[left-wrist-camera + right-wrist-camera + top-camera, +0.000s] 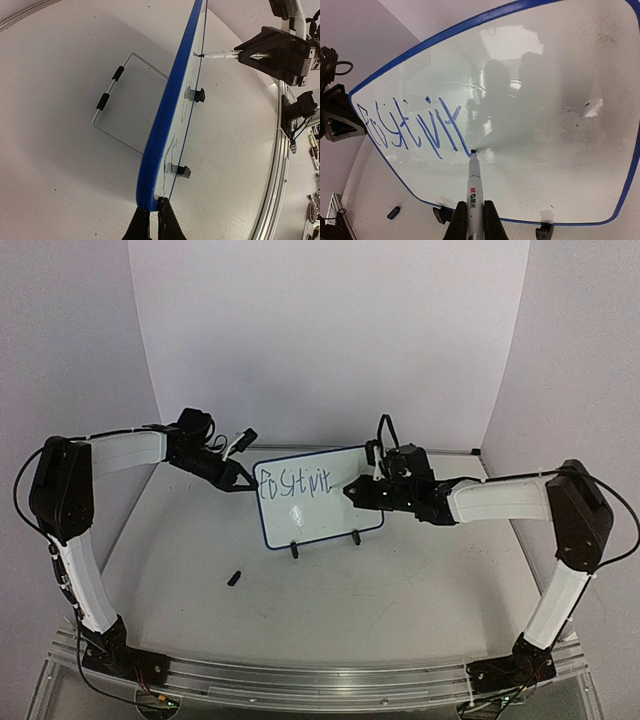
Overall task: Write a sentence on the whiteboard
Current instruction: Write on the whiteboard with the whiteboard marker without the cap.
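The whiteboard [318,495] stands tilted on two black clip feet at mid table. It also shows in the right wrist view [545,125] and edge-on in the left wrist view [167,120]. Part of the sentence [293,483], blue letters reading roughly "Positivit", runs along its upper left [415,127]. My left gripper [240,478] is shut on the board's left edge [154,207]. My right gripper [352,491] is shut on a white marker [475,197]. The marker tip touches the board at the foot of the last stroke. The marker also shows in the left wrist view [220,55].
A small dark marker cap [234,578] lies on the table in front of the board, also seen in the right wrist view [393,212]. A wire stand [117,100] lies flat behind the board. White walls close in the back and sides.
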Controlling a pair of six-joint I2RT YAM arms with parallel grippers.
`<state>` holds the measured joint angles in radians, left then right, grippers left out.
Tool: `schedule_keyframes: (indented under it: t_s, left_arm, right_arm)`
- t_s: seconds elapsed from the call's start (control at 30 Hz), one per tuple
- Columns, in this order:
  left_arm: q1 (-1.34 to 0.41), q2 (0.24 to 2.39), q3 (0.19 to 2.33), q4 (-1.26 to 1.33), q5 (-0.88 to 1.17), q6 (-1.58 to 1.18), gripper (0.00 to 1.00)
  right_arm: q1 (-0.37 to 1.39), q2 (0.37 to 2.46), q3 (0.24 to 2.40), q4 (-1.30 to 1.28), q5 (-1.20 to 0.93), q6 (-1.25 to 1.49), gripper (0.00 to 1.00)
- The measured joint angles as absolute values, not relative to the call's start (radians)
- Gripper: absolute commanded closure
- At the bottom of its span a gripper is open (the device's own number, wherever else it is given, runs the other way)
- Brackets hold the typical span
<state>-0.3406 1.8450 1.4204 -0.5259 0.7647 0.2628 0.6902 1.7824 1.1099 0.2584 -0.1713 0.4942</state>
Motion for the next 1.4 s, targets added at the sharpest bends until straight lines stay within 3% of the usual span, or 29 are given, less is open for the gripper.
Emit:
schedule_keyframes:
  t_s: [0.47,1.4]
  left_arm:
    - [-0.342,1.845,1.420,-0.525,0.765,0.266,1.00]
    - [-0.348,1.843,1.420,-0.524,0.764,0.270,1.00]
  right_arm:
    - [0.690,1.605,1.105,0.263,-0.187,0.467,1.00]
    - [0.608,1.685,1.060,0.315,-0.374,0.434,1.00]
